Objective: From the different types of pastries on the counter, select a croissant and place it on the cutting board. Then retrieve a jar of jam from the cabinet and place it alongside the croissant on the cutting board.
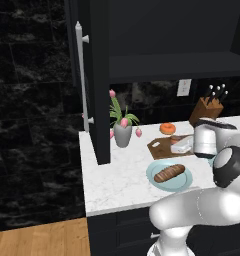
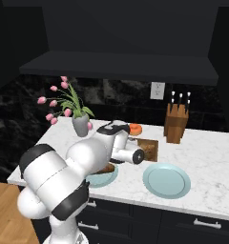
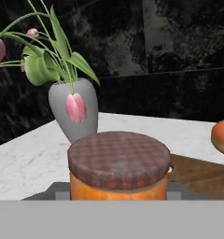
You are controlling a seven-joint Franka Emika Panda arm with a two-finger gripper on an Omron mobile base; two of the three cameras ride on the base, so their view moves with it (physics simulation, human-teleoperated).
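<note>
On teal plate (image 1: pixel 184 183) lies brown loaf (image 1: pixel 169 173); hand (image 3: pixel 118 198) low over cutting board (image 1: pixel 159 146), clamped on jam jar (image 3: pixel 118 168).

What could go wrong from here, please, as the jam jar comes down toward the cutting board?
The jar of jam, close in front of the hand camera, hangs low over the cutting board; letting go while it is tilted could tip or roll it. The doughnut and the vase stand near, so a sideways swing might knock them. The cabinet door stands open, within the arm's sweep.
</note>
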